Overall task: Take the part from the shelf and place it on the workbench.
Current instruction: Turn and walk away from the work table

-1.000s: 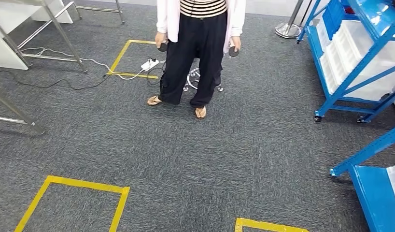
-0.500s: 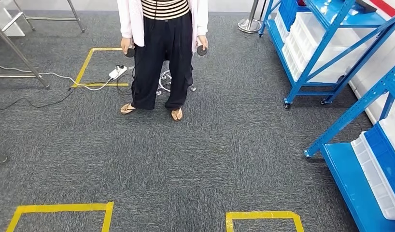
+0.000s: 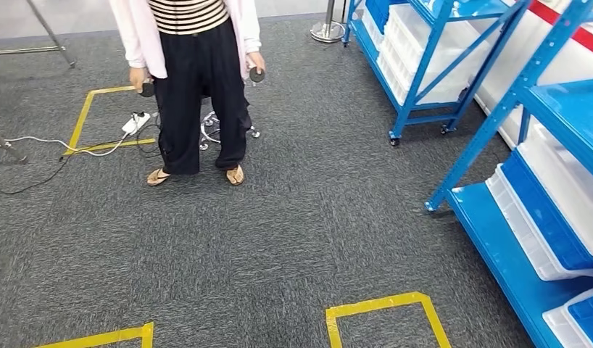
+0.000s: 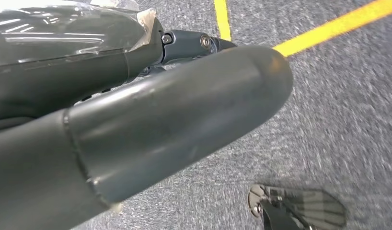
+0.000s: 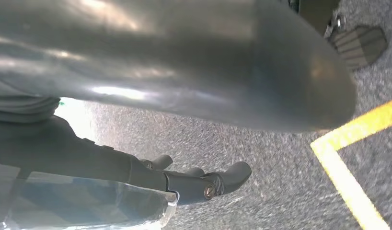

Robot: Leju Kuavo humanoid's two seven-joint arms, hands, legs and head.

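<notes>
Blue shelf (image 3: 453, 156) at right, steel frame, holding white bins (image 3: 424, 54); part not discernible. Right hand (image 5: 203, 184): fingers (image 5: 235, 173) slightly curled, holding nothing. Left hand (image 4: 136, 139): fingers open.

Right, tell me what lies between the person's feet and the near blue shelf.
In the head view, bare grey carpet runs from the person to the blue shelf; nothing lies on that stretch.
</notes>
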